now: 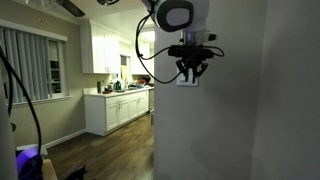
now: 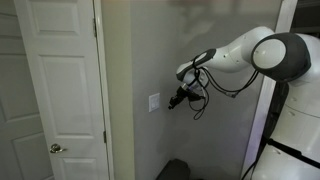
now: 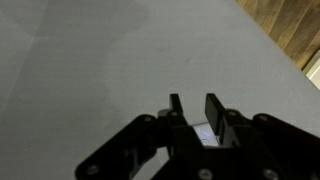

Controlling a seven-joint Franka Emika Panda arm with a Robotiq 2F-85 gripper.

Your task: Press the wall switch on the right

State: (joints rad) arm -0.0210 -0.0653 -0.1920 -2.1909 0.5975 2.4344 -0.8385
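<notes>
The wall switch is a small white plate on the grey wall, to the right of the white door. In an exterior view it shows right behind the fingers. My black gripper points at the plate, its fingertips just short of it; I cannot tell whether they touch. In the wrist view the gripper faces the wall with its fingers drawn close together, only a narrow gap between them and nothing held. A sliver of the white switch shows between the fingers.
A white panelled door with a knob stands beside the switch. The wall ends at a corner, beyond which a kitchen with white cabinets and a wood floor opens. Cables hang from the arm.
</notes>
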